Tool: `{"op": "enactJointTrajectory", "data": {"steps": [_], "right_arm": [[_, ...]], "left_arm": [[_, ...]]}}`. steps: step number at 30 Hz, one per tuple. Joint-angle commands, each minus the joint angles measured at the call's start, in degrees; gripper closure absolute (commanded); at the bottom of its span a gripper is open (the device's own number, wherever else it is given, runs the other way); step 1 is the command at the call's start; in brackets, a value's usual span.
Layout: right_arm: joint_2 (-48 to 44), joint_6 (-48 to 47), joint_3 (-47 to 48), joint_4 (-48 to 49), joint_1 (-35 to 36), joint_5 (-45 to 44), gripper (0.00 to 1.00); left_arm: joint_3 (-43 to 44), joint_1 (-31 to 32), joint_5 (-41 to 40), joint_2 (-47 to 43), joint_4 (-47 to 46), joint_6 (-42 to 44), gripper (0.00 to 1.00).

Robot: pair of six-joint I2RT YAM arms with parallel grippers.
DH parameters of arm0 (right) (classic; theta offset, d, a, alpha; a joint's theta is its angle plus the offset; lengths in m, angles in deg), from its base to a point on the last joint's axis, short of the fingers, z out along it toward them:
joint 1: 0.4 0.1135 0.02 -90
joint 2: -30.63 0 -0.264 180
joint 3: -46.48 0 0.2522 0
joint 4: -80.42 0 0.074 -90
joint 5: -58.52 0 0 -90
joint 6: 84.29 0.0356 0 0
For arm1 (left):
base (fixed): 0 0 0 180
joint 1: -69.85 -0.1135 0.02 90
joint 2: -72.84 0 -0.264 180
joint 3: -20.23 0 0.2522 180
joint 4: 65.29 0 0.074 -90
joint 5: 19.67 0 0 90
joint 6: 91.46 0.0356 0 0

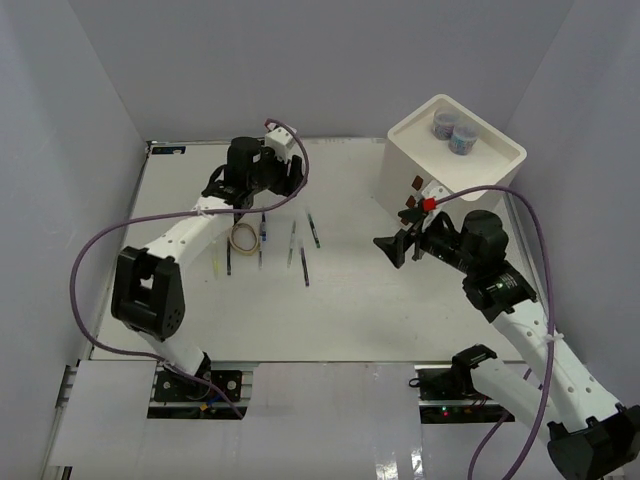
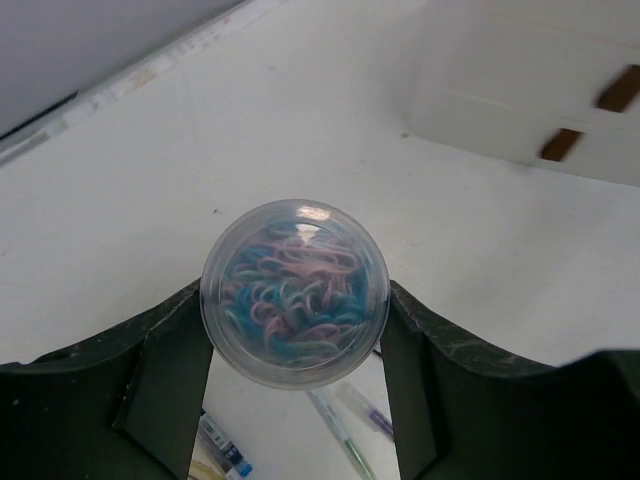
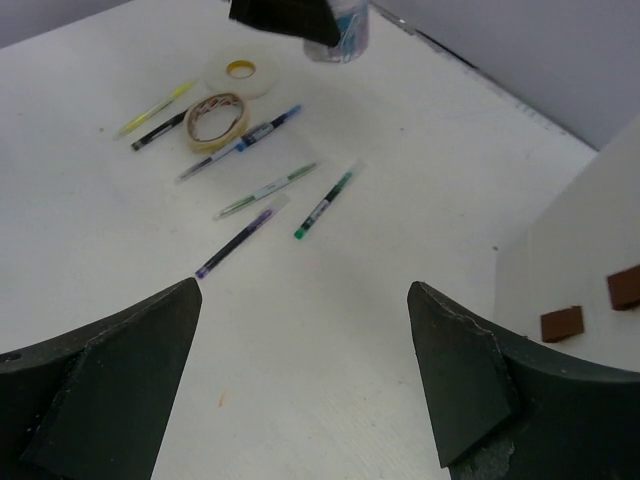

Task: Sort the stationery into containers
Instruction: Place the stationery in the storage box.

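My left gripper (image 2: 295,300) is shut on a small clear round jar (image 2: 293,270) filled with pink and blue loops, held above the table over the pens. In the top view this gripper (image 1: 272,192) is at the back left. My right gripper (image 3: 305,288) is open and empty, high over bare table; in the top view it (image 1: 390,248) sits in front of the white drawer box (image 1: 455,165). Two jars (image 1: 443,122) stand in the box's tray top. Several pens (image 3: 265,190) lie on the table, with a tan loop (image 3: 215,117) and a white tape ring (image 3: 240,70) beside them.
The box's dark red-brown drawer handles (image 3: 561,323) face the table centre and also show in the left wrist view (image 2: 560,143). A yellow pen (image 3: 155,108) lies at the far left of the group. Grey walls close in the table on three sides.
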Motion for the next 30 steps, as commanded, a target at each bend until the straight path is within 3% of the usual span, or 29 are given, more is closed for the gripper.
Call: {"op": "enactJointTrajectory", "data": {"steps": [1, 6, 13, 30], "right_arm": [[1.2, -3.6, 1.1, 0.4, 5.1, 0.5, 0.1], [3.7, -5.2, 1.5, 2.5, 9.9, 3.2, 0.1], [7.0, -5.6, 2.5, 6.5, 15.2, 4.5, 0.1], [21.8, -5.4, 10.3, 15.2, 21.3, 6.2, 0.09]], "left_arm": [[2.9, 2.7, 12.4, -8.9, 12.3, 5.0, 0.52], [0.7, 7.9, 16.2, -17.3, 20.4, 10.7, 0.49], [-3.7, 8.8, 22.5, -27.3, 23.6, 10.7, 0.49], [-10.3, 10.6, 25.4, -32.4, 24.0, 12.8, 0.5]]}}
